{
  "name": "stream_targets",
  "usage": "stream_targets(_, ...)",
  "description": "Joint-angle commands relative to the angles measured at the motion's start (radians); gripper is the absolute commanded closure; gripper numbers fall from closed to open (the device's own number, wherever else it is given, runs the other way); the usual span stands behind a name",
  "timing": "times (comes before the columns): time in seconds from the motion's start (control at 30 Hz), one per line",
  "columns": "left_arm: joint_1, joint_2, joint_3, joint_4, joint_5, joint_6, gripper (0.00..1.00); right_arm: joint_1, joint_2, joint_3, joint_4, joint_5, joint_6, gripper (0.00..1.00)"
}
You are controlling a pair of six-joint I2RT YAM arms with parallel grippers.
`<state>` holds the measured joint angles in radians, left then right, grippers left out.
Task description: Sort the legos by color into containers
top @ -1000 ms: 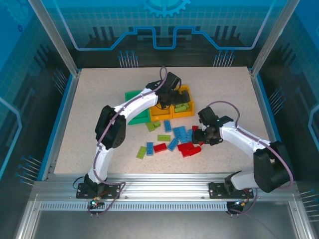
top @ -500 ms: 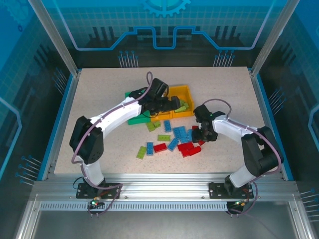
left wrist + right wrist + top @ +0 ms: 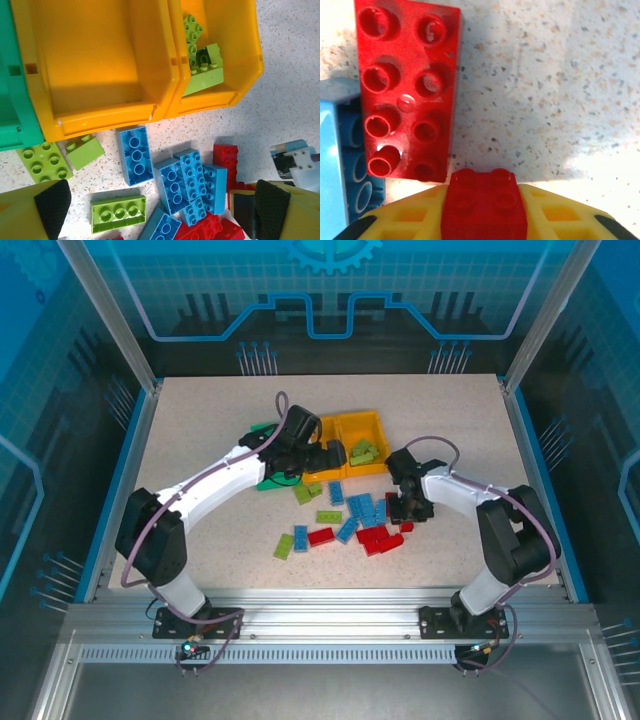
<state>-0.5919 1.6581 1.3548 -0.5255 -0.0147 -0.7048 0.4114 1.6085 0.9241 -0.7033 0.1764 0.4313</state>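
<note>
The right fingers [image 3: 412, 212] pinch a small red brick [image 3: 484, 205]; a longer red brick [image 3: 407, 90] lies just beyond. The left fingers [image 3: 20, 220] gape, blue bricks [image 3: 172, 187] between them.

The green bin [image 3: 15, 115] (leftmost) runs off frame.

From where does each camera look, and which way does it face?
Top external: above and behind the arms, looking down at the table; both arms, left gripper, right gripper.
Left wrist: down onto orange bins and loose bricks; its open fingers at bottom corners.
Right wrist: close over a large red brick; its fingers hold a small red brick.
Shared: top and left wrist show lime bricks in one orange bin.
</note>
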Motion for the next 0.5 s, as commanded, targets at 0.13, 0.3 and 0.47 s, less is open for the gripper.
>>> stream_targets(0.13, 0.012, -0.068, -0.07, -0.005, -0.043, 0.003, 0.01, -0.008, -0.125, 0.055, -0.098, 0.032, 0.03, 0.7)
stream_targets(0.3, 0.024, -0.121, -0.139, -0.026, -0.087, 0.006, 0.01, -0.008, -0.157, 0.212, -0.134, -0.036, 0.038, 0.7)
stream_targets(0.47, 0.041, -0.193, -0.234, -0.028, -0.108, 0.004, 0.01, -0.006, -0.083, 0.362, -0.039, -0.261, 0.121, 0.69)
